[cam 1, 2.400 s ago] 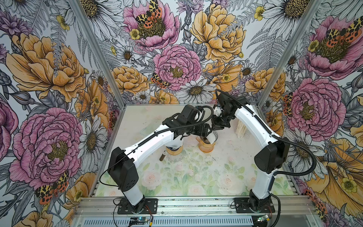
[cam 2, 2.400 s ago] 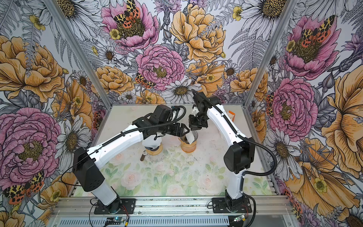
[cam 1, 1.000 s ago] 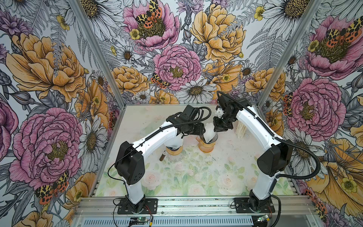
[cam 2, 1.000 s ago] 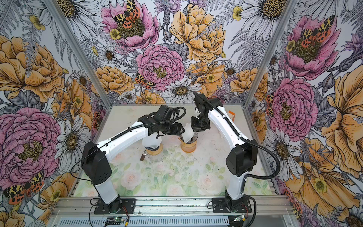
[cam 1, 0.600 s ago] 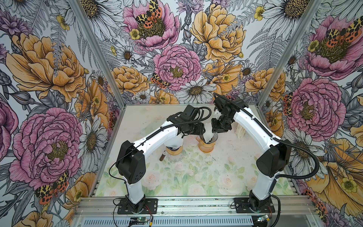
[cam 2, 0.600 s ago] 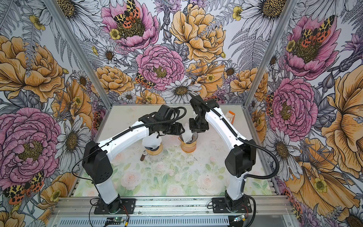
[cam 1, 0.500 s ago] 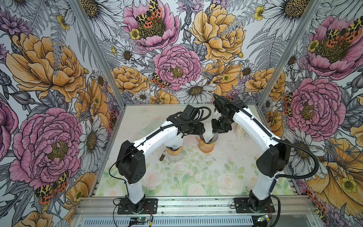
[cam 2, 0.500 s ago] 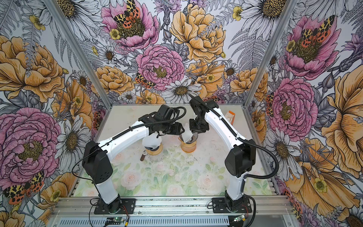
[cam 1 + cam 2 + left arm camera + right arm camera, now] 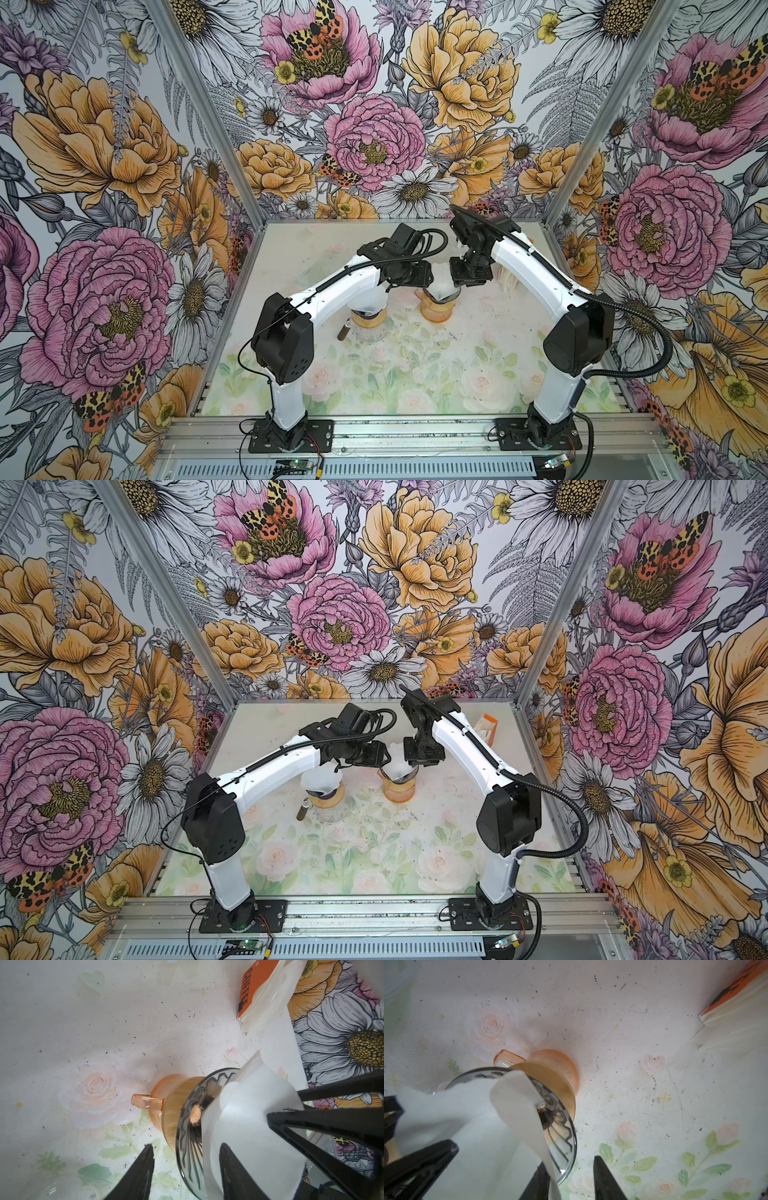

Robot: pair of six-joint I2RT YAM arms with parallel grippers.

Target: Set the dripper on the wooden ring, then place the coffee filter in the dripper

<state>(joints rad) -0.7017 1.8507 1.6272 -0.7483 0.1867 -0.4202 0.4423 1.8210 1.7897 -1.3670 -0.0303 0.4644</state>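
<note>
- My left gripper [image 9: 186,1145] stands open astride the glass dripper's [image 9: 558,1126] rim, with one finger over the paper filter [image 9: 249,1115]. Closing now could crush the paper.
- My right gripper [image 9: 569,1161] is open too, with a loose flap beside one finger that could snag.
- The filter sits crumpled, only partly in the cone, and may spring out.
- A knock could topple the orange cup [image 9: 562,1061] beneath.

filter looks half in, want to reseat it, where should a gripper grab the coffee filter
Pinch the raised edge of the coffee filter that stands above the dripper rim, coming from above. Its lower part lies inside the glass cone, so likely only that thin upright flap offers two open faces.
</note>
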